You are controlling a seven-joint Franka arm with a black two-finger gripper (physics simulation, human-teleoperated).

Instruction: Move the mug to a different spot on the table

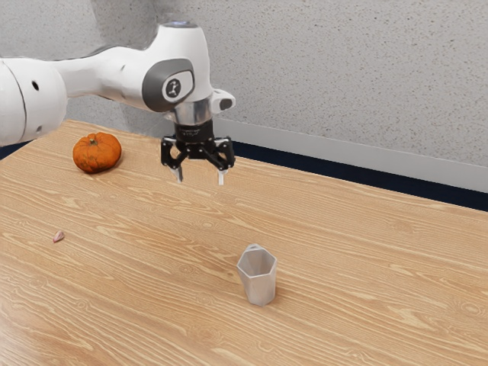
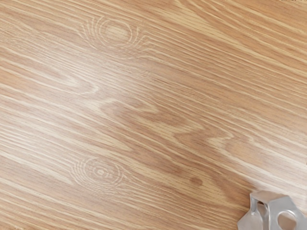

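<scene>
While the white arm [image 1: 99, 76] reaches in from the exterior view's left, its black gripper [image 1: 200, 179] hangs in the air over the wooden table [image 1: 366, 229], pointing straight down. The fingers are spread wide with just air between them, so it's relaxed and not gripping a thing.

The mug [image 1: 258, 274] is a small grey one with flat, angled sides. It stands upright on the wood, closer to the front of the table than the gripper and a bit toward the exterior view's right of it. The two are well apart. The mug's mouth faces up, and what I can see of the inside is the same plain grey wall. I can't see down to the bottom from where I'm standing.

From the camera on the hand, the mug [image 2: 271, 213] pokes in at one corner, seen from above. Bare wood grain of the table [image 2: 144, 120] lies under the hand, so the mug sits off to one side of the gripper, not beneath it.

Other stuff: a little orange pumpkin [image 1: 97, 152] sits near the back of the table toward the exterior view's left. A tiny pinkish bit [image 1: 59, 237] lies further forward on that side, too small for me to tell what it is. Both are well apart from the mug. Behind it all is a speckled grey wall [image 1: 366, 69] with a dark strip [image 1: 358, 169] along its base.
</scene>
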